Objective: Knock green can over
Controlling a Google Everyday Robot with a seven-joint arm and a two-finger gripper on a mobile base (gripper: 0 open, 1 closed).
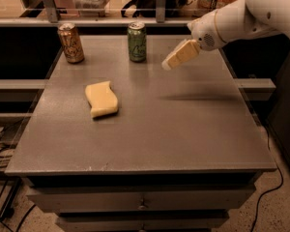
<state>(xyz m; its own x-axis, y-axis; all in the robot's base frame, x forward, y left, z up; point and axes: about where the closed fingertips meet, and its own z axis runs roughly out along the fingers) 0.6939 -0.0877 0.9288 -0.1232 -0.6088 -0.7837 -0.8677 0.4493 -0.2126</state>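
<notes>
The green can [137, 42] stands upright near the back edge of the grey table [183, 129], at the middle. My gripper [168, 64] hangs above the table just right of the can, a short gap away, its cream-coloured fingers [181, 55] pointing down-left toward it. The white arm reaches in from the upper right. The gripper holds nothing.
A copper-orange can [71, 43] stands upright at the back left of the table. A yellow sponge [102, 98] lies left of centre. A rail and glass partition [106, 18] run behind the table's back edge. Drawers [142, 204] sit under the front edge.
</notes>
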